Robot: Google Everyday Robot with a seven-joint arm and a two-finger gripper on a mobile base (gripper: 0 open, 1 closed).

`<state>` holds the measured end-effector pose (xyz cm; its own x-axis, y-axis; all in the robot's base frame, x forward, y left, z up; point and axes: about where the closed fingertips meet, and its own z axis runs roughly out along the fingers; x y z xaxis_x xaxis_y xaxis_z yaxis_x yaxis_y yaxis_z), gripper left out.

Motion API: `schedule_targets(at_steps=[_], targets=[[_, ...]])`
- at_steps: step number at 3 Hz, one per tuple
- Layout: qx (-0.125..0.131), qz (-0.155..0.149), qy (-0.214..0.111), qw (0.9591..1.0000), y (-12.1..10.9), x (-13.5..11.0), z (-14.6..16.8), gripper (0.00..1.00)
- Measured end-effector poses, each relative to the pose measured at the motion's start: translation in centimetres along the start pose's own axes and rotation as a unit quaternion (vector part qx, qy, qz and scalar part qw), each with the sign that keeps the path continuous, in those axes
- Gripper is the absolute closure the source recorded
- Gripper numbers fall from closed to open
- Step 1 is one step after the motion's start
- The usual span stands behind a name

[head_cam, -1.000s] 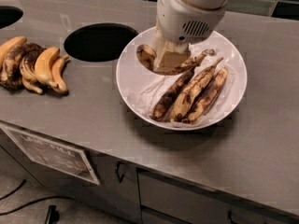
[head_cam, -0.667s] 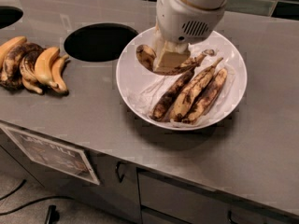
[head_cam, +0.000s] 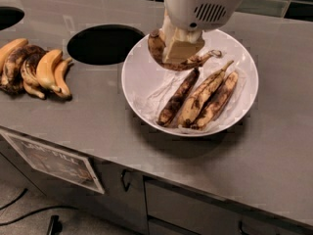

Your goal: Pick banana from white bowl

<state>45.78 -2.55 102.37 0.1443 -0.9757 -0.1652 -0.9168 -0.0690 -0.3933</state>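
My arm points straight down at top centre. The gripper [head_cam: 182,52] is clamped on the banana [head_cam: 196,62], over the white bowl's [head_cam: 138,73] upper part.

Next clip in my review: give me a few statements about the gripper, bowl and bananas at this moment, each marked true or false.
1. The gripper is above the bowl, shut on the banana. True.
2. Three other bananas lie side by side in the bowl. True.
3. The bunch lies in the bowl too. False: it lies on the counter, apart from the bowl, on the far side of the hole.
4. The bowl sits inside the round hole. False: it stands on the counter beside the hole.
5. The gripper hangs over the bunch. False: it is over the bowl's far side.
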Motion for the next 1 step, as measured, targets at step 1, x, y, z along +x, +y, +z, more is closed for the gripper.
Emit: schedule_targets(at_steps=[1], targets=[[0.005,-0.002,-0.002,1.0,0.0,-0.22,-0.41,1.0]])
